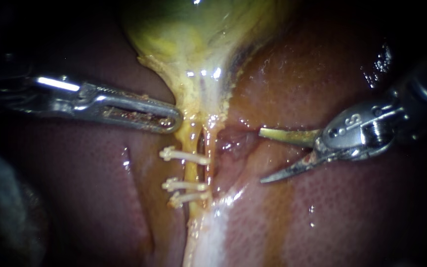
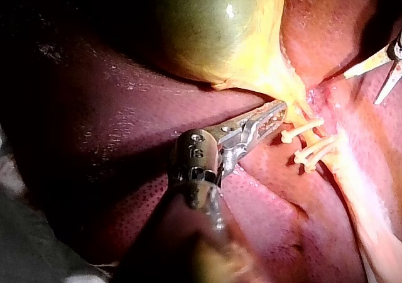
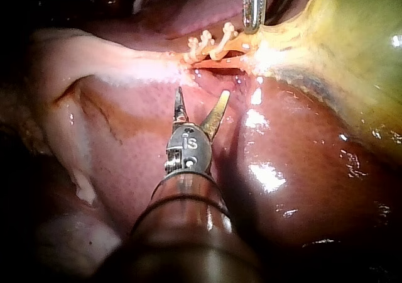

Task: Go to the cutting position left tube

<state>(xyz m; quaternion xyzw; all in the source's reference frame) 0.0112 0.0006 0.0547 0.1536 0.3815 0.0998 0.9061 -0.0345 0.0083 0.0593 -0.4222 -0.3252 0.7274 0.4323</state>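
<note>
Dark red liver (image 1: 347, 207) surrounds the field. Your left instrument (image 1: 171, 121) has its jaws clamped on the gallbladder (image 1: 189, 39) neck. Your right instrument (image 1: 262, 155) hangs with blades spread, near but clear of the left tube (image 1: 192, 170), which carries three clips (image 1: 186, 157).

So the liver (image 1: 90, 207) is doing all the carrying here, glistening dark red and spreading out on every side. The greenish-yellow gallbladder (image 1: 184, 29) is lying right on top of it, narrowing down into a yellow neck. Past that neck the left tube (image 1: 192, 170) and right tube (image 1: 210, 153) are running side by side over the liver, with three white clips (image 1: 186, 157) sitting across the left one and a pale strip of tissue (image 1: 208, 232) trailing on.
</note>
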